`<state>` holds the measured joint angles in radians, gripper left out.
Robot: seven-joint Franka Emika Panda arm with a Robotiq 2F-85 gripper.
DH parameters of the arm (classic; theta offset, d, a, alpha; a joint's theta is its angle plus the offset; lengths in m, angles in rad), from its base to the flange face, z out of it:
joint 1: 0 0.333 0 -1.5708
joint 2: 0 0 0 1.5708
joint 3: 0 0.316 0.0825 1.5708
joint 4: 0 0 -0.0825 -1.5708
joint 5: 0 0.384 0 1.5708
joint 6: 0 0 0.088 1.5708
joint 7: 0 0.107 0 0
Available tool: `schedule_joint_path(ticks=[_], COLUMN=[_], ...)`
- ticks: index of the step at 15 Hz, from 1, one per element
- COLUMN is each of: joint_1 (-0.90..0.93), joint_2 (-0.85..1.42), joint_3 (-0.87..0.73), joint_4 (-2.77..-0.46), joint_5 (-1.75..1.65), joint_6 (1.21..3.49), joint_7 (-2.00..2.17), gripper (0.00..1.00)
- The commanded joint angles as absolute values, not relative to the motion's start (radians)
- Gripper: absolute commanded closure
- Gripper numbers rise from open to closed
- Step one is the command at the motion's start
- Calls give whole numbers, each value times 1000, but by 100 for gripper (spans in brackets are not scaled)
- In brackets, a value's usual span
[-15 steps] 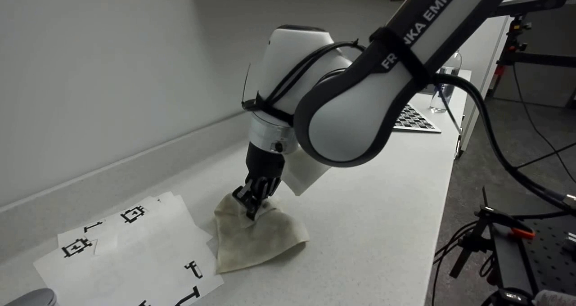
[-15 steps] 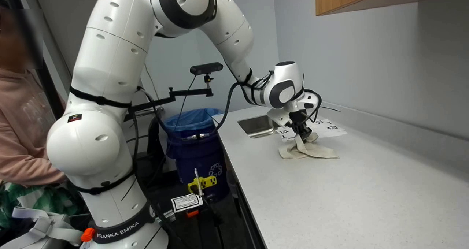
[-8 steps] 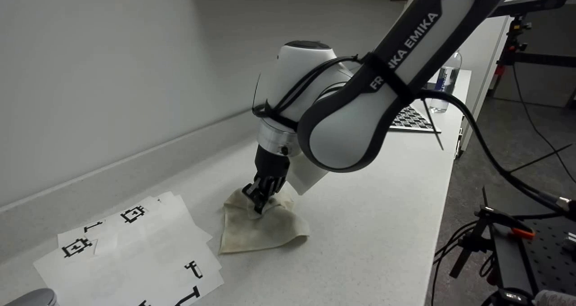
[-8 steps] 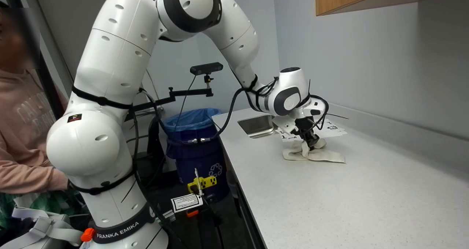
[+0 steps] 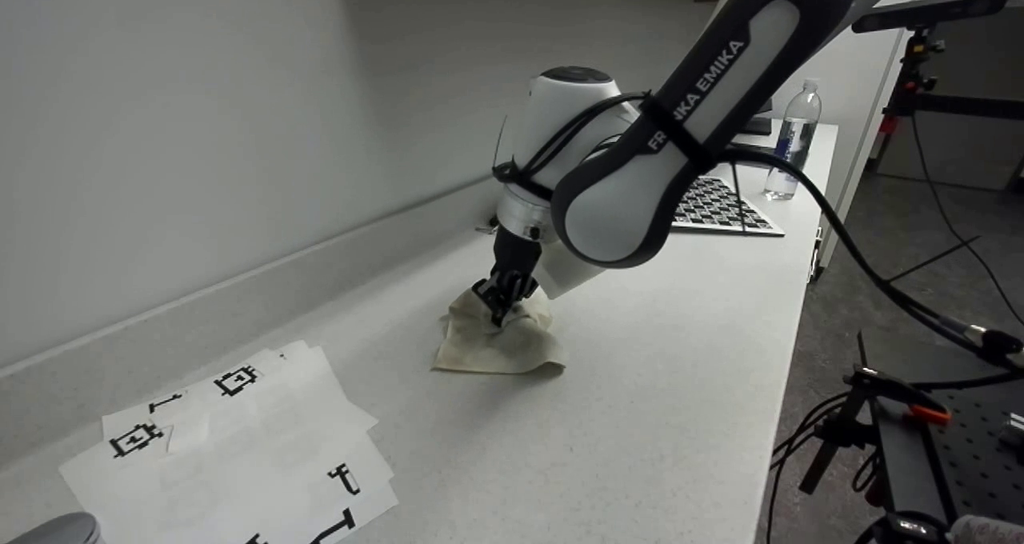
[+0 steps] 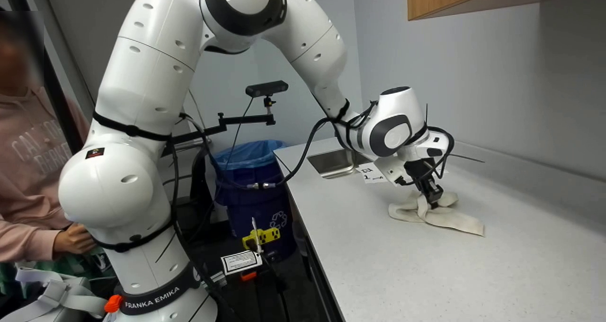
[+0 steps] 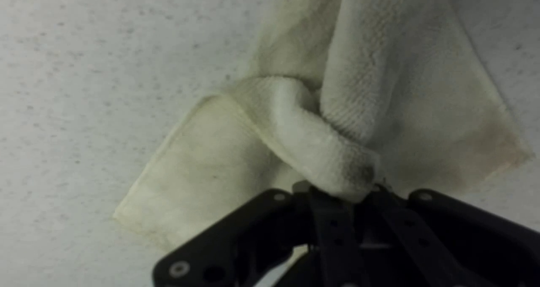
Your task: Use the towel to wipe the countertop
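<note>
Your towel [image 7: 358, 67] is rough, matt cloth. Under the towel you have a smooth, speckled table [image 6: 426, 274]; near the towel, matt paper sheets [image 5: 256, 456]; farther from it, a shiny metal sink [image 6: 331, 164]. Above the towel, your arm [image 6: 305, 33] looks glossy.

Robotics lab, Franka arm [image 5: 628, 204] extended over speckled countertop [image 5: 592, 440], boom-mounted camera [image 6: 266, 89] beside countertop, checkered board [image 5: 708, 206], printed sheets [image 5: 240, 456] on countertop

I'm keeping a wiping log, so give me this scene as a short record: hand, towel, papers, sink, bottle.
hand: closed on a fold of the towel
towel: bunched where held, edges spread over the countertop
papers: white with black marks, on the countertop, apart from the towel
sink: metal, set into the countertop
bottle: clear, standing upright
</note>
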<state>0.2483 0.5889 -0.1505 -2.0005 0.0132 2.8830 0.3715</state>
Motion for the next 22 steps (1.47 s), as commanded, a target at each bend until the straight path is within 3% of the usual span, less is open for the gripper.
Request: schedule_joint_path(ticks=[1, 10, 18, 22], joint_1=[248, 266, 281, 288], joint_2=[561, 527, 548, 553], joint_3=[-210, -199, 46, 83], joint_4=[-2073, -2108, -1997, -1995], joint_5=[21, 58, 80, 68], joint_6=[2955, 2971, 2924, 2905], joint_7=[426, 460, 390, 370], gripper=[98, 98, 98, 98])
